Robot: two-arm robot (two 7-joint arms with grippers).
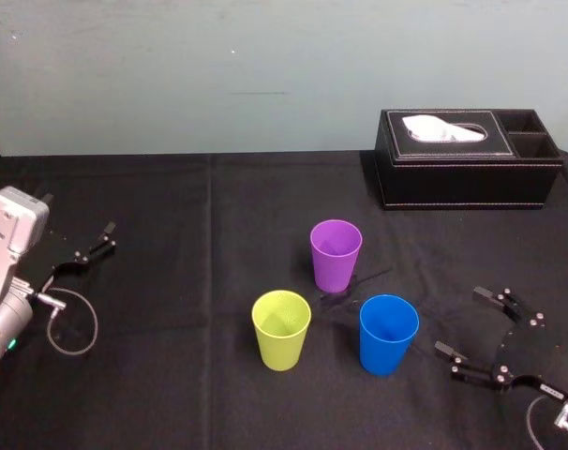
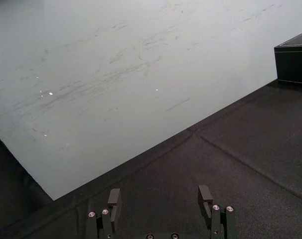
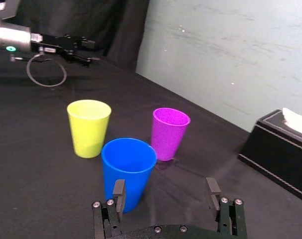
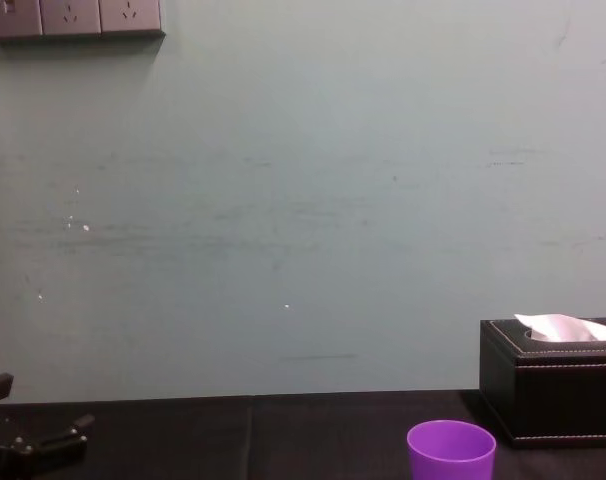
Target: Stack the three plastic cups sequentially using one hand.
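In the chest view the lower edge cuts off the purple cup (image 4: 451,450), so its base cannot be seen. The right edge cuts the black tissue box (image 4: 553,385) there. In the head view the right arm runs out of the picture at the lower right corner.

The three cups stand upright on the black surface (image 1: 171,375), with the long axis vertical, the mouths upward and the narrow ends down. They form a triangle without touching: the purple cup at 12 o'clock, the yellow-green cup (image 1: 281,329) at 8 o'clock and the blue cup (image 1: 388,334) at 4 o'clock.

The right end effector (image 1: 462,322) is near the blue cup at its 3 o'clock, apart from it, with fingers spread and holding nothing. The left end effector (image 1: 102,241) is well apart, at 9 o'clock of the purple cup, also spread and empty. The tissue box lies at 1 o'clock of the purple cup.
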